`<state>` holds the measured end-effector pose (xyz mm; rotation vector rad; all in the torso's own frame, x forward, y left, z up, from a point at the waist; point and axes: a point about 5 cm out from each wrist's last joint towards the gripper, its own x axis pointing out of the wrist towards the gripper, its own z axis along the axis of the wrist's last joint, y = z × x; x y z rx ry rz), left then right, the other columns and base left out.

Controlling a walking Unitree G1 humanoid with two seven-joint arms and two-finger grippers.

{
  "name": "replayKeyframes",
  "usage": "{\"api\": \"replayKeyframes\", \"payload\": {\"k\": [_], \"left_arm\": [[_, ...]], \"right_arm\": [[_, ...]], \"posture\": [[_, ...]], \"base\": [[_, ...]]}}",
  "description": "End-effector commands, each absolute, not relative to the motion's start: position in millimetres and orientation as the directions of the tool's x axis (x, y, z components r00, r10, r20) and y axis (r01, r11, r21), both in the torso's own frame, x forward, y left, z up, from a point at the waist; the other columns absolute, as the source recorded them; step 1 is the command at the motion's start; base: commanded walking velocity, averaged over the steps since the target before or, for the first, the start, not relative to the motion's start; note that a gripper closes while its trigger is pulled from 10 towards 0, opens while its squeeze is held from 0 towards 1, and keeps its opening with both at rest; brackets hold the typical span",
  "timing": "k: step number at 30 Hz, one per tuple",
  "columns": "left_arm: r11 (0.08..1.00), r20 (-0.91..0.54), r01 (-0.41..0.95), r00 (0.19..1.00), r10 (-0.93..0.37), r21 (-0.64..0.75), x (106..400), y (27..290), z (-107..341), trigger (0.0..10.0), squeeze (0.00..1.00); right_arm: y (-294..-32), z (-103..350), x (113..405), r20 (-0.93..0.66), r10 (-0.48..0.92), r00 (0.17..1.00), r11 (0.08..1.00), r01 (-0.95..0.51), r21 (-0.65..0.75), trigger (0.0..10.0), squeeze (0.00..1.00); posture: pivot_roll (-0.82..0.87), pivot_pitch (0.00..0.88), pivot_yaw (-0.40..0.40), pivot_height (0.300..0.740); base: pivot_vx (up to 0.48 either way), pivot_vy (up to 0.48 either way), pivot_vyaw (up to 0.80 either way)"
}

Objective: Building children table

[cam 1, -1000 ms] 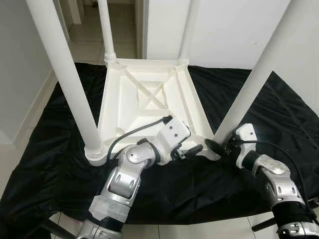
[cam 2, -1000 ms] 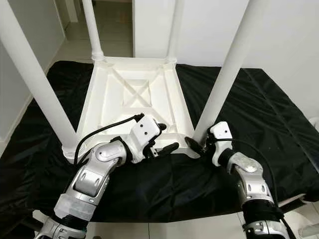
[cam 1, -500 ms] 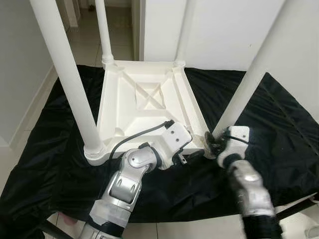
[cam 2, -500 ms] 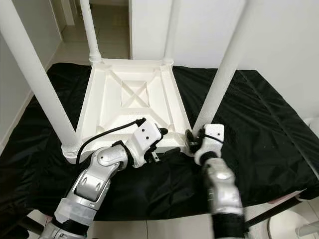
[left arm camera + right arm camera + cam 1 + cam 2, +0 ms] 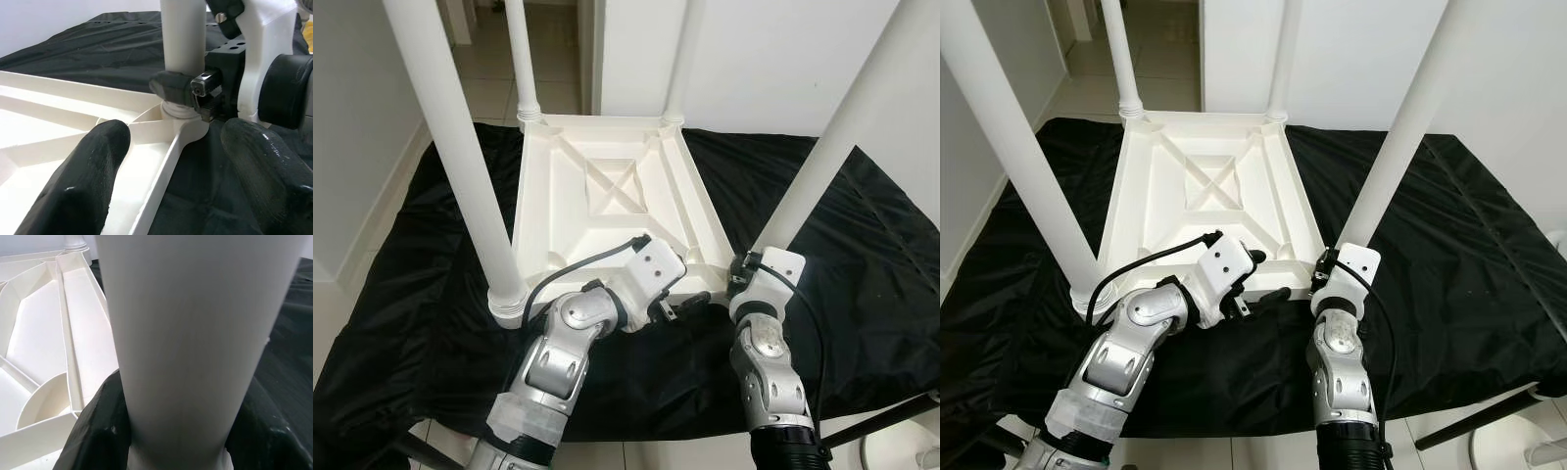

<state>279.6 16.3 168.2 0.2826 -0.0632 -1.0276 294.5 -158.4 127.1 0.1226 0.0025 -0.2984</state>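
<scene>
A white plastic children's table (image 5: 607,196) lies upside down on a black cloth, its four legs pointing up. My right gripper (image 5: 741,274) is shut on the near-right leg (image 5: 832,147) just above its socket; in the right wrist view its black fingers (image 5: 98,431) wrap the leg (image 5: 195,333). My left gripper (image 5: 693,301) is open at the table's near rim beside that corner. The left wrist view has one finger (image 5: 93,171) over the inside of the rim and the other outside it, with the leg base (image 5: 183,49) ahead.
The black cloth (image 5: 421,294) covers a raised work table under the children's table. The near-left leg (image 5: 460,166) rises just left of my left arm, and two far legs stand by a white wall and a doorway. A dark bar (image 5: 891,416) crosses the lower right corner.
My right arm has swung in from the right to straight below the corner, its gripper staying at the leg base. The left gripper holds its place at the rim.
</scene>
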Motion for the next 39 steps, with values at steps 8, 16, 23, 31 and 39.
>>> {"api": "replayKeyframes", "payload": {"k": [8, 16, 23, 31, 39], "left_arm": [[0.586, -0.039, 0.762, 0.618, -0.785, 0.276, 287.7, 15.9, 171.9, 10.0, 0.0], [0.58, -0.045, 0.766, 0.613, -0.789, 0.278, 287.5, 16.3, 170.5, 10.0, 0.0], [0.562, -0.058, 0.777, 0.599, -0.799, 0.284, 286.6, 17.4, 168.6, 10.0, 0.0], [0.53, -0.076, 0.799, 0.57, -0.818, 0.283, 283.0, 19.5, 165.4, 10.0, 0.0], [0.5, -0.088, 0.823, 0.538, -0.838, 0.27, 278.6, 20.8, 162.2, 10.0, 0.0]], "right_arm": [[-155.3, 127.7, 280.6, 0.038, -0.164, 0.986, 0.974, 0.156, 0.165, 10.0, 1.0], [-168.8, 124.9, 279.2, 0.033, -0.056, 0.998, 0.992, 0.052, 0.114, 10.0, 0.0], [-190.6, 124.2, 278.7, 0.039, 0.088, 0.995, 0.995, -0.089, 0.042, 10.0, 0.0], [-206.2, 126.1, 282.0, 0.037, 0.29, 0.956, 0.956, -0.287, -0.054, 10.0, 0.0], [-211.4, 128.2, 289.9, 0.027, 0.375, 0.927, 0.924, -0.372, -0.091, 10.0, 0.0]], "posture": [[-0.05, 0.0, -0.065, 0.74], [-0.06, 0.0, -0.055, 0.74], [-0.07, 0.0, -0.042, 0.74], [-0.06, 0.0, -0.043, 0.74], [-0.06, 0.0, -0.042, 0.74]], "base": [[0.0, 0.0, 0.0], [0.0, 0.0, 0.0], [0.0, 0.0, 0.0], [0.0, 0.0, 0.0], [0.0, 0.0, 0.0]]}}
